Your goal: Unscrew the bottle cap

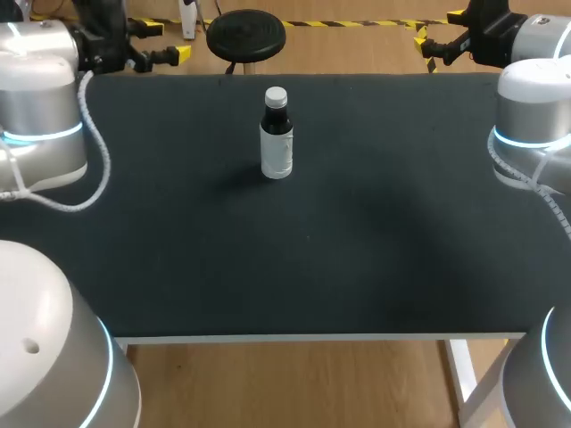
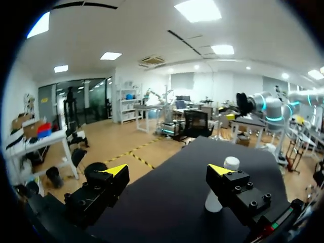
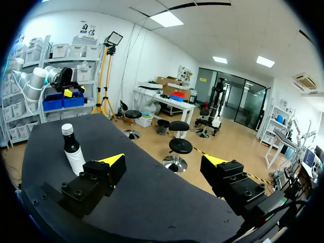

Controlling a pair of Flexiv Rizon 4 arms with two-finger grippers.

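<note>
Bottle (image 1: 277, 143) upright on dark table (image 1: 357, 250), upper centre of frame, white cap (image 1: 276, 94) on. Left claw (image 2: 168, 170) at upper left, wide, holding nothing; in its wrist view the bottle stands ahead, partly behind one finger. Right claw (image 3: 163, 160) at upper right, wide, holding nothing; bottle well apart.

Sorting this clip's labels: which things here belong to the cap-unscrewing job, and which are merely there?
Job:
bottle, upright
white cap, on the bottle
left gripper, open
right gripper, open

Merely there:
black table, which the bottle stands on
</note>
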